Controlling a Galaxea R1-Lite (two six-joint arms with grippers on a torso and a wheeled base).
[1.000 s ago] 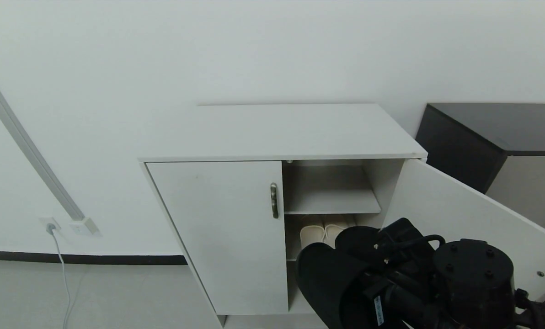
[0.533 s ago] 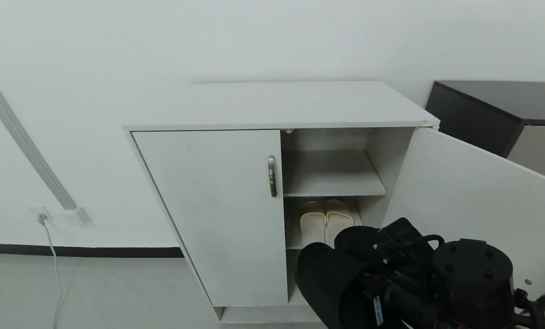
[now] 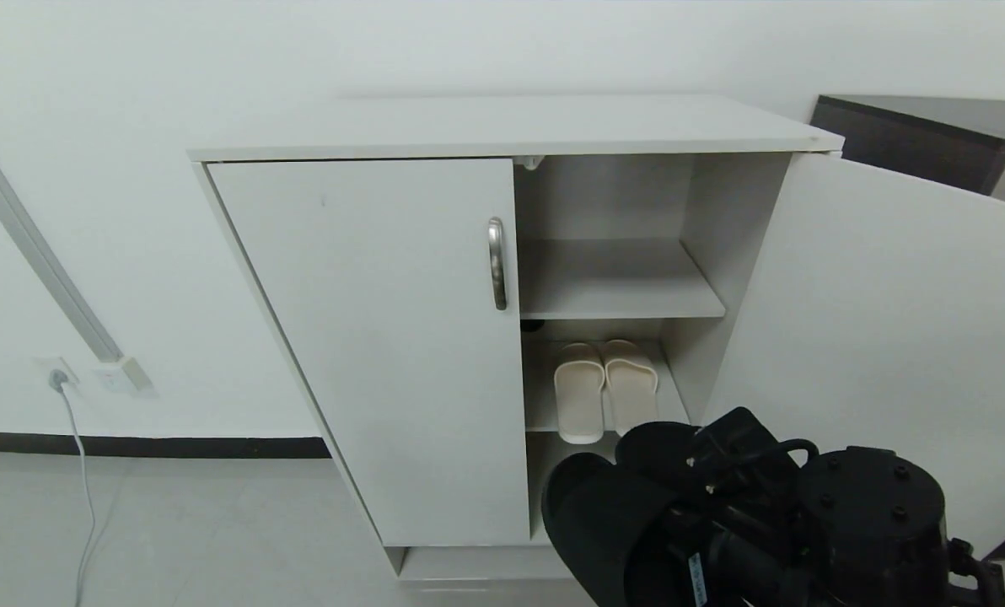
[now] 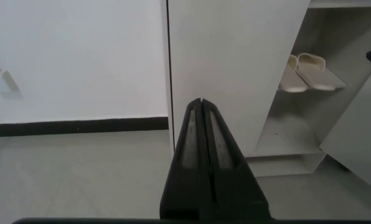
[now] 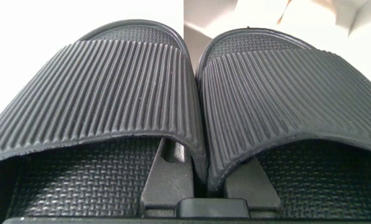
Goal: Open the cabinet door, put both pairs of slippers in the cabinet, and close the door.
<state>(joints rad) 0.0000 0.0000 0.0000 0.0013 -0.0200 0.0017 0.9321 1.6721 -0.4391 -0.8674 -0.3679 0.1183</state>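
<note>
White wall (image 3: 131,126) and pale floor (image 3: 174,523) surround the cabinet (image 3: 511,126). Nearest, before its open half, the right gripper (image 5: 201,171) is clamped on the black slippers (image 3: 612,523), pinched together for one placement, I judge. Left gripper (image 4: 201,115), fingers pressed together, hangs facing the cabinet's closed door (image 3: 368,337). Cream slippers (image 3: 604,388) sit on its middle shelf (image 3: 545,413); the open door (image 3: 890,320) stands aside.
</note>
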